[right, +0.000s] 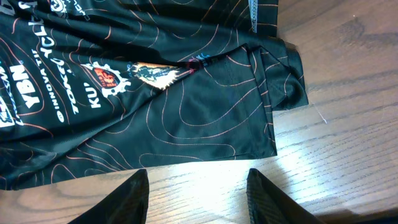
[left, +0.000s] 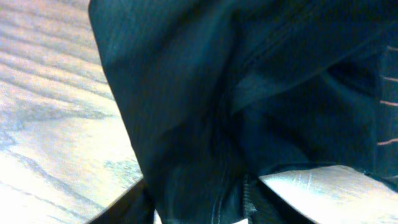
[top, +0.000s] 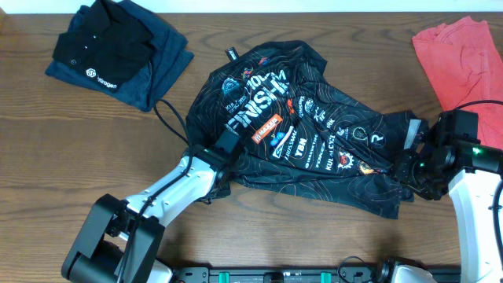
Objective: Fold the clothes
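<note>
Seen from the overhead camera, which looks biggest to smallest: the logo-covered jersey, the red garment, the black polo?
Largest: logo-covered jersey.
Then: red garment and black polo look alike in size; the red one runs off frame.

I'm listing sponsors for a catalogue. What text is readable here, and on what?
"FINISH": large white letters on the jersey, partly creased.
"YBN": white, on the jersey, clearest from the right wrist.
"KULACYCL": white, on the jersey; the rest is unclear.
Other jersey logos: "MAXXIS" on an orange patch; most others too small or blurred.
On the polo: white logo and word, too blurred.
</note>
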You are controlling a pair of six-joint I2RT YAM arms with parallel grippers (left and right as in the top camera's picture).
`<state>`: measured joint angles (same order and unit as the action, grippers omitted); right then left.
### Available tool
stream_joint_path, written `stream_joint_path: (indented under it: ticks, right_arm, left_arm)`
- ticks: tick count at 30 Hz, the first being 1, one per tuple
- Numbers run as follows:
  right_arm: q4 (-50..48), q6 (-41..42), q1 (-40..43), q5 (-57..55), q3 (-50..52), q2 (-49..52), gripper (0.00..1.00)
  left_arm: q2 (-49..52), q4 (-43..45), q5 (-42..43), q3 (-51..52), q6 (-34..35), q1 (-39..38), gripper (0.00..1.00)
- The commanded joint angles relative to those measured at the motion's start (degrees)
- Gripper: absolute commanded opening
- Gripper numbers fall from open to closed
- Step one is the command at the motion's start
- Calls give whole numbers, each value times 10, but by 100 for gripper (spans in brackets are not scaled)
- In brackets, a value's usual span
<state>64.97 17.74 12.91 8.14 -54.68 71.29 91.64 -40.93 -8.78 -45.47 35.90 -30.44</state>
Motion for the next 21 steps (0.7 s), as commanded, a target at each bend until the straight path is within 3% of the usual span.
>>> stream_joint_path:
  ticks: [1, 17, 19, 21]
  right_arm:
    - [2, -7, 5, 2, 1, -4, 49]
    - [2, -7, 5, 2, 1, -4, 49]
    - [2, -7, 5, 2, 1, -4, 49]
    - [2, -7, 5, 2, 1, -4, 50]
  left_arm:
    - [4, -4, -14, -13, 0, -2, 40]
    - [-8, -12, -29, -17, 0, -2, 36]
    - [-8, -13, -29, -17, 0, -2, 38]
    - [-8, -16, -28, -17, -1, -2, 47]
